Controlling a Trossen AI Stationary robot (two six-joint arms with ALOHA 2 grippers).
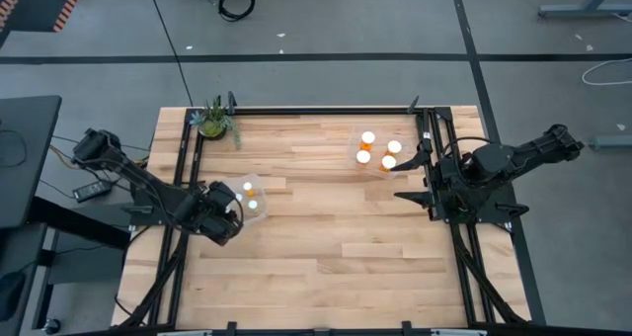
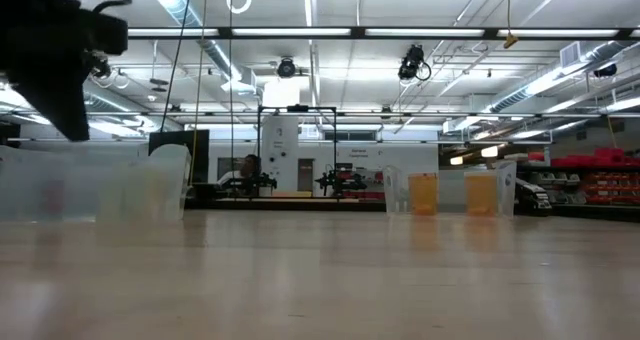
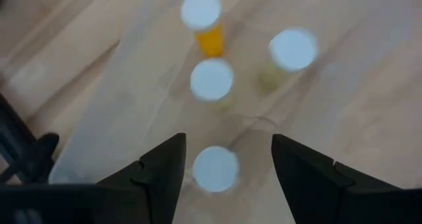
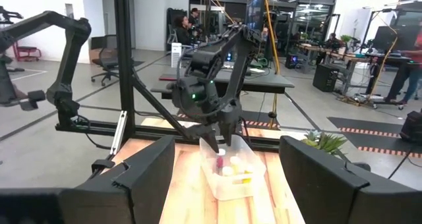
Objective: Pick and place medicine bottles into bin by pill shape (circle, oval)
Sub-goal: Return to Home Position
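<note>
My left gripper (image 1: 227,210) hangs open over a clear bin (image 1: 259,190) at the table's left side, fingers pointing down. In the left wrist view (image 3: 227,141) the bin holds several white-capped medicine bottles: one with an orange body (image 3: 210,36), two pale ones (image 3: 211,79) (image 3: 293,49), and one (image 3: 215,169) below the gap between my fingers, apart from both. A second clear bin (image 1: 357,136) at the far right holds several orange bottles (image 1: 367,138). My right gripper (image 4: 227,145) is open and empty at the table's right edge (image 1: 432,178).
A small potted green plant (image 1: 215,122) stands at the far left corner. Black frame rails (image 1: 188,168) run along both sides of the wooden table. Both bins show in the low view, the left one (image 2: 100,185) and the right one (image 2: 450,192). Bare wood lies between and in front of them.
</note>
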